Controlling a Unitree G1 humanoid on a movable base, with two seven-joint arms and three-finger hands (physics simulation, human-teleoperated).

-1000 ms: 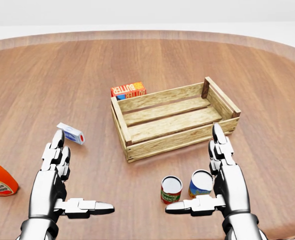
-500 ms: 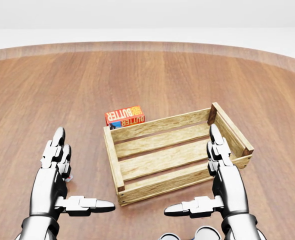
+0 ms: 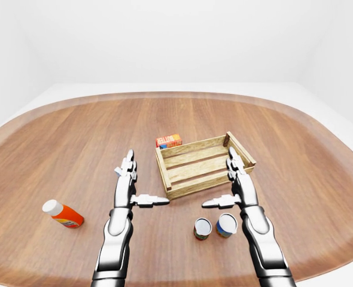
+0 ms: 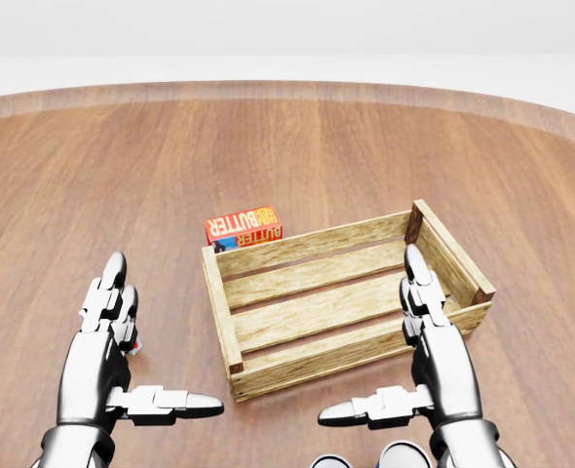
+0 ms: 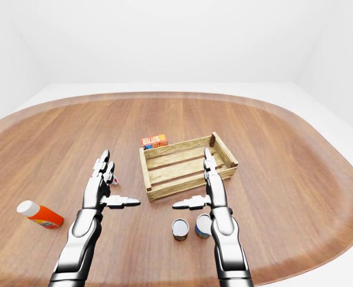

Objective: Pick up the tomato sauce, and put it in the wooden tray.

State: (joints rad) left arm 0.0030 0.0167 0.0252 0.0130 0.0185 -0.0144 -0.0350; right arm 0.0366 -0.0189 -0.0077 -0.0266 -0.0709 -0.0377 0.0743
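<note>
Hands (image 3: 128,179) (image 3: 235,179) spread beside wooden tray (image 4: 341,302)

Rough slatted wooden tray (image 4: 268,328) on smooth wood table (image 4: 287,146).

Bright, even, sharp; faint shadows.

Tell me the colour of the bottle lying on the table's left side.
The bottle is orange with a white cap, clearest in the left-eye view.
</note>
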